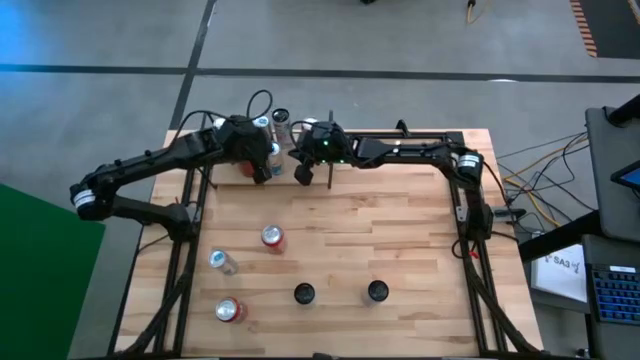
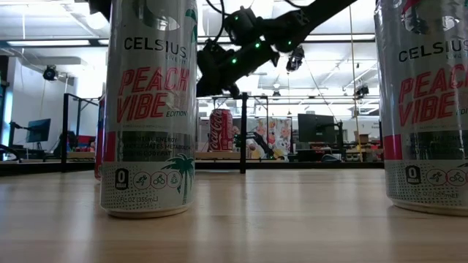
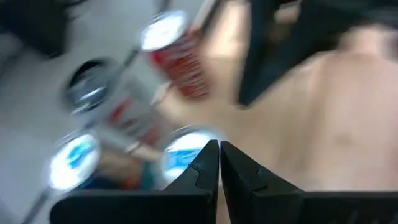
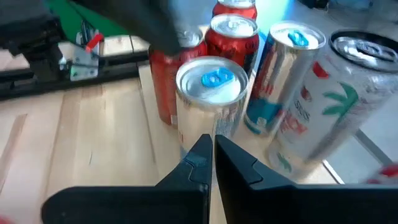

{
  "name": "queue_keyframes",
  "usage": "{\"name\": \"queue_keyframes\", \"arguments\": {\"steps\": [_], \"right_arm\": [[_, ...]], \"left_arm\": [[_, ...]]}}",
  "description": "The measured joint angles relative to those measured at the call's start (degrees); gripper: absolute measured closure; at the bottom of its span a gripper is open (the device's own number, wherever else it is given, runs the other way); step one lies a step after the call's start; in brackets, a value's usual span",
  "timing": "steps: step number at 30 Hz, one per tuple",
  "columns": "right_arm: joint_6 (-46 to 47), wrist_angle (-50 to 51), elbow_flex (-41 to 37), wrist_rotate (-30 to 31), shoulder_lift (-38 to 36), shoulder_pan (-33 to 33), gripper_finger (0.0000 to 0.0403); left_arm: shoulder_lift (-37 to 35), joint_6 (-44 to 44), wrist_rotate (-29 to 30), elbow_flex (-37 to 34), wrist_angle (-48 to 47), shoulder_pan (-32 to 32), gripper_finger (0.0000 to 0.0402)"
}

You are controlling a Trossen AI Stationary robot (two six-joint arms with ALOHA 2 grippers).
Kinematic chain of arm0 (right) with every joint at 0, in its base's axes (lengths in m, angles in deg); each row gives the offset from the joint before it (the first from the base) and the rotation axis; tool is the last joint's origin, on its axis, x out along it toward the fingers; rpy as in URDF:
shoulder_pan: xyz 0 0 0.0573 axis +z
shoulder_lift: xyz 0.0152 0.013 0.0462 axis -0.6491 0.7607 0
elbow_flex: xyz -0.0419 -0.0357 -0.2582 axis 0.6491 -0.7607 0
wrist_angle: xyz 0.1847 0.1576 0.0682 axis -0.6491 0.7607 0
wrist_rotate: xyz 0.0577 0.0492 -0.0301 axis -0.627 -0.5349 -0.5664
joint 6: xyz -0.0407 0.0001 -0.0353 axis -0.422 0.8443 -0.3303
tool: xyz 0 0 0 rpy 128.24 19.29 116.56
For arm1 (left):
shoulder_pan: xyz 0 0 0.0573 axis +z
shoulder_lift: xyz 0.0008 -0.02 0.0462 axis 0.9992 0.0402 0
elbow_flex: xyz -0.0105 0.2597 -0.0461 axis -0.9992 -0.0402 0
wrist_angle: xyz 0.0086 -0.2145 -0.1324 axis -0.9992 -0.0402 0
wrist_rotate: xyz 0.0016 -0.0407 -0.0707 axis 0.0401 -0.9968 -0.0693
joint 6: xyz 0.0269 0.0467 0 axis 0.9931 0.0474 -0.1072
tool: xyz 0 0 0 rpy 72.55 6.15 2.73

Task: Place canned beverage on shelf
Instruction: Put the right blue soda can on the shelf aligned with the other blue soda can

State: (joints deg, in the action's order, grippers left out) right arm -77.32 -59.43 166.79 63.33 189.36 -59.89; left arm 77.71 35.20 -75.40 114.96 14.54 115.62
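Several cans (image 1: 268,140) stand clustered at the far left corner of the wooden shelf (image 1: 400,240), where both arms meet. The right wrist view resolves them best: red cans (image 4: 231,37), silver-and-blue ones (image 4: 212,102), and a palm-printed can (image 4: 323,106). The left gripper (image 1: 262,172) and right gripper (image 1: 303,175) hover beside this group, each with fingers pressed together, holding nothing. From above, five more cans (image 1: 272,238) show scattered toward the near edge. The low view shows two Celsius cans (image 2: 150,109) up close.

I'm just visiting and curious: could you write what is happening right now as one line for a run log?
left gripper: shut, empty, by can cluster | right gripper: shut, empty, beside it | five cans standing on table, unplaced
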Motion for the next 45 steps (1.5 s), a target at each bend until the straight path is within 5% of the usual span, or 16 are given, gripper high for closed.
{"name": "queue_keyframes", "arguments": {"steps": [3, 6, 24, 31, 45], "right_arm": [[-0.91, 3.50, 0.00, 0.01, -1.69, 0.02, 0.0394], [-1.44, 6.19, 0.00, 0.01, -3.39, 0.05, 0.0394], [-1.46, 7.66, 0.00, -0.02, -4.26, 0.79, 0.0394], [-1.46, 7.69, 0.00, -0.03, -4.26, 0.79, 0.0394], [0.11, -1.81, 0.00, -0.42, -0.21, 0.66, 0.0394]], "left_arm": [[0.08, -0.16, -8.71, 0.07, 1.10, -0.98, 0.0402], [1.17, -1.07, -10.44, 0.07, 1.28, -2.03, 0.0402], [7.71, -1.50, 8.20, -0.04, 1.42, -2.73, 0.0402], [8.19, -2.35, 9.68, -0.06, 2.27, -2.69, 0.0402], [-2.45, 6.46, 13.50, -0.72, -0.51, 1.16, 0.0402]]}}
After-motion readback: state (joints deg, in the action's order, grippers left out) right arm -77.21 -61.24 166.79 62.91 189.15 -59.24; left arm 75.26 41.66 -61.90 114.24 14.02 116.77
